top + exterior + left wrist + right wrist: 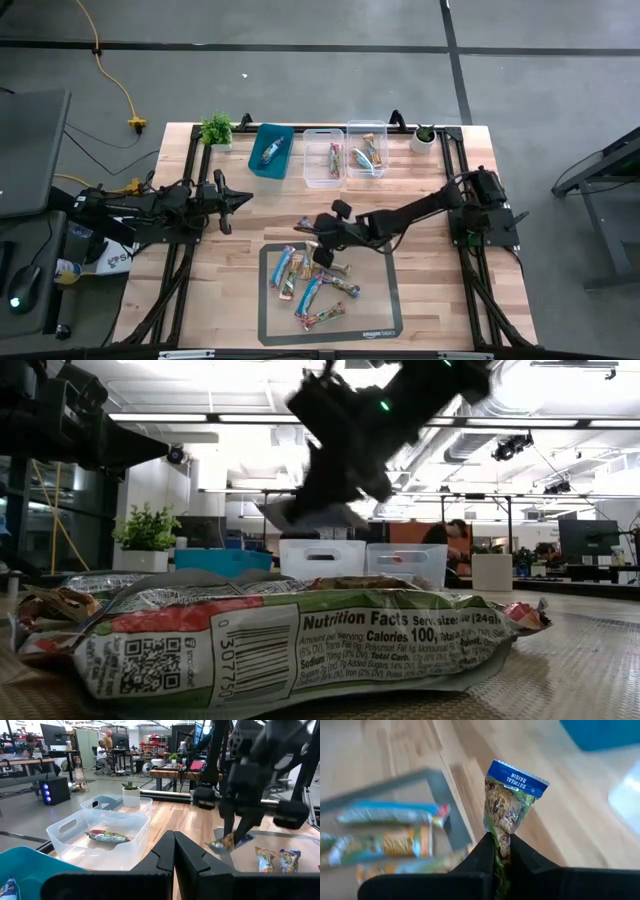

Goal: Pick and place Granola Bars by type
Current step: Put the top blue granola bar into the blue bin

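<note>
The wooden table (420,290) carries a grey-bordered mat (385,318) at its near middle, and on the mat lies the loose heap of Granola Bars (312,285): flat, oblong, crinkled foil packets in blue, orange, red-brown and pinkish mixed prints, lying at all angles and some overlapping, just below and beside the right gripper (303,228) in the high view. In the low view the nearest packet (290,645) fills the foreground, showing a green and red wrapper with a white nutrition panel, a barcode and a QR code. Beyond the right gripper, along the far edge of the table, stand a teal bin (271,150) with a bar in it and two clear plastic bins (323,156) (367,149), each holding bars (how many is too small to tell). A small green plant (216,130) stands beside the teal bin and a white pot (423,139) beside the clear ones. The right gripper hangs over the far left corner of the mat, its fingers pinched tight on one oatmeal raisin bar (510,802): a clear-windowed wrapper showing the brown oat bar inside, with a green lower part and a blue crimped top edge printed "OATMEAL RAISIN", standing up from between the finger (530,870) tips, lifted clear of the wood. The left gripper (245,199) waits well to the side, over bare table near the teal bin, its fingers pressed together on nothing.
</note>
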